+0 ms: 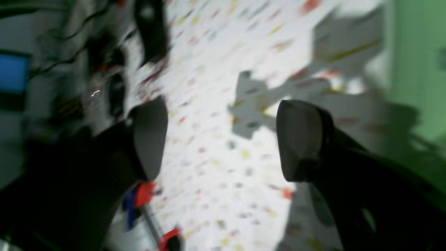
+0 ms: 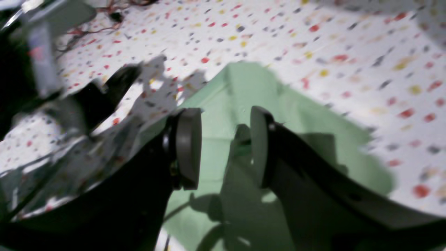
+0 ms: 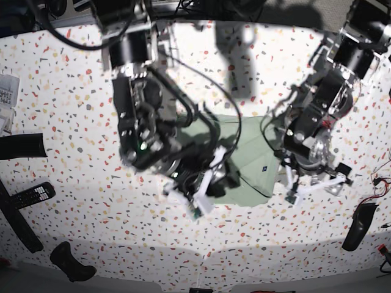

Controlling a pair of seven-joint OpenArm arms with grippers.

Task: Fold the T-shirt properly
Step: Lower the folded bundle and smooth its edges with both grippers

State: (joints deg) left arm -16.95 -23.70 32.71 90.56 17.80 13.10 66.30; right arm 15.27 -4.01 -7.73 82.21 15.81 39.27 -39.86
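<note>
The pale green T-shirt (image 3: 252,154) lies folded into a compact shape in the middle of the speckled table (image 3: 73,122). My right gripper (image 3: 208,186) hovers over the shirt's near middle part. In the right wrist view it (image 2: 224,148) stands open, with green fabric (image 2: 244,90) showing below and between the fingers and nothing held. My left gripper (image 3: 313,186) hangs just off the shirt's right side. In the blurred left wrist view it (image 1: 223,139) is wide open over bare table, and the T-shirt (image 1: 418,69) shows only at the right border.
A remote control (image 3: 30,195) and a long black object (image 3: 21,146) lie at the table's left. Another black object (image 3: 70,262) sits at the near left edge, and a dark one (image 3: 357,226) with cables lies at the right.
</note>
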